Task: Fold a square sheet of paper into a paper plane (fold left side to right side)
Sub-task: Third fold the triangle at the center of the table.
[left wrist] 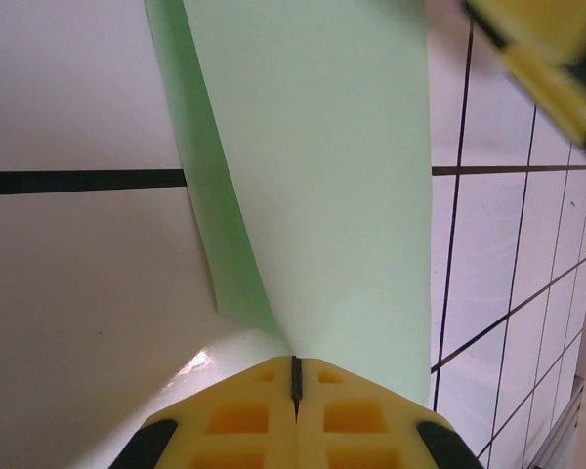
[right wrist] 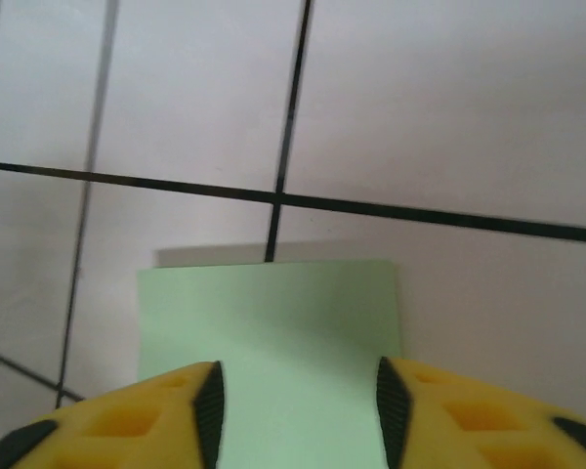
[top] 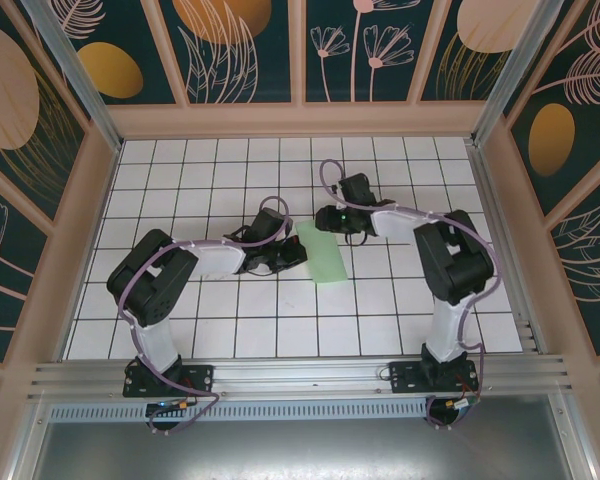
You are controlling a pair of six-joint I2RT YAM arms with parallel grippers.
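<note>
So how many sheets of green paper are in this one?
1. The square sheet of paper lies on the table, one edge pinched in the shut left gripper, its far end under the open right gripper. Another could hide beneath.

your top cam high at the near side looking down, both wrist cams super close, all share the green sheet [top: 321,252]

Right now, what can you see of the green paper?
The green paper is thin, plain and pale. It lies on the white tiled table as a narrow strip, folded over on itself. One layer lifts and curves where the left gripper pinches its edge shut. The right gripper hangs open over one short end; I cannot tell whether it touches.
</note>
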